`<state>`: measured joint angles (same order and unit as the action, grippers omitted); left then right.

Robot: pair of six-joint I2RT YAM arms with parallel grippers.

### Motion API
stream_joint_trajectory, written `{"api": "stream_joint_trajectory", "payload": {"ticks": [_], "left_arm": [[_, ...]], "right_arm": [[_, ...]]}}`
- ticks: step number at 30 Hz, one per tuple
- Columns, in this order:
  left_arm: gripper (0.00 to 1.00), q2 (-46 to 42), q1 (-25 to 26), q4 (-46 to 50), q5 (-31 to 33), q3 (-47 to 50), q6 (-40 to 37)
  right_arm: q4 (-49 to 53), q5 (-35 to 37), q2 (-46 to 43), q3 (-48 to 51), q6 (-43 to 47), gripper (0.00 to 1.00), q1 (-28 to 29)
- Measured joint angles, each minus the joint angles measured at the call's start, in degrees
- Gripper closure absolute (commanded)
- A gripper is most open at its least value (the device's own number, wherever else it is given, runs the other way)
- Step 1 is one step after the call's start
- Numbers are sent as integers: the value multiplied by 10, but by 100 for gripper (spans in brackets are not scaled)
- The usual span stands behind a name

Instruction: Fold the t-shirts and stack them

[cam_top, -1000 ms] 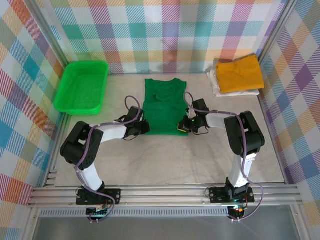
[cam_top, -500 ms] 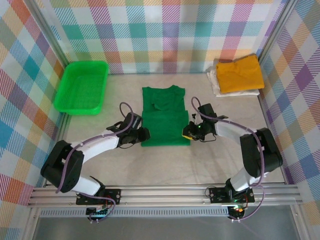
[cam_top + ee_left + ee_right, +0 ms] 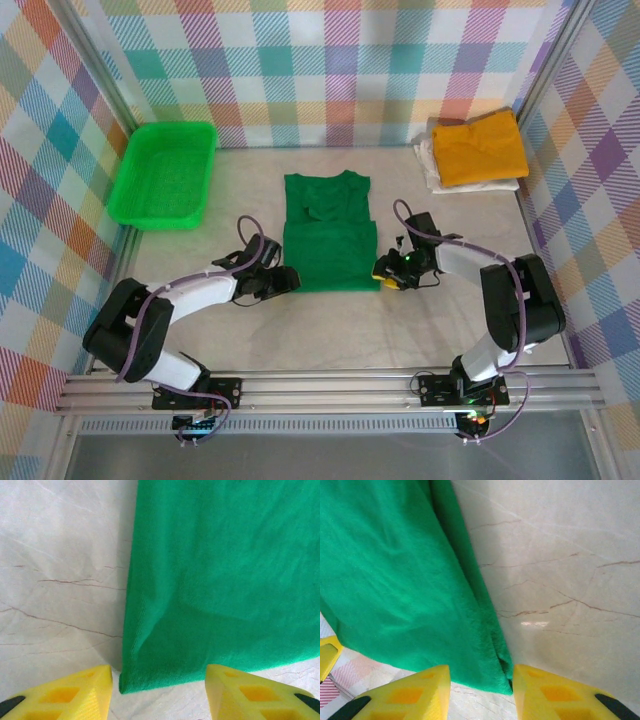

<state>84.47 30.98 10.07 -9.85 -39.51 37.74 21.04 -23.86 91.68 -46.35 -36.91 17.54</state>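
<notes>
Your dark green t-shirt [image 3: 328, 235] lies part-folded mid-table [image 3: 330, 330]; the mustard shirt [image 3: 480, 148] rests on the white shirt [image 3: 428, 168] at two o'clock. It looks light and limp, so pinch both near hem corners. The left gripper [image 3: 288, 280] and right gripper [image 3: 383, 272] gape empty, straddling those corners.

White-and-black arms [image 3: 200, 290], looping purple cables [image 3: 243, 222], yellow wedge fingers [image 3: 75, 694] on each hand [image 3: 159, 692].

Overhead plus two wrist close-ups.
Top camera looks down from high behind 6 o'clock over the whole table [image 3: 330, 330]. Wrist cameras sit close, facing down; all share the green shirt [image 3: 330, 250], left at its 7 o'clock corner, right at 5 o'clock.
</notes>
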Motion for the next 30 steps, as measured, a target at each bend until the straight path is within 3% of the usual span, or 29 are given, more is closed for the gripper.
{"api": "stream_joint_trajectory", "payload": {"ticks": [7,18,21,30], "left_arm": [[53,23,-1,-12,-7,-2,0],[95,32,-7,15,9,-10,-9],[100,43,-6,2,8,-19,-12],[100,46,-6,2,9,-24,-13]], "right_arm": [[-6,0,1,12,-5,61,0],[-17,2,-33,48,-20,59,-3],[-19,2,-33,53,-21,59,-3],[-39,-16,-25,59,-30,58,-3]]}}
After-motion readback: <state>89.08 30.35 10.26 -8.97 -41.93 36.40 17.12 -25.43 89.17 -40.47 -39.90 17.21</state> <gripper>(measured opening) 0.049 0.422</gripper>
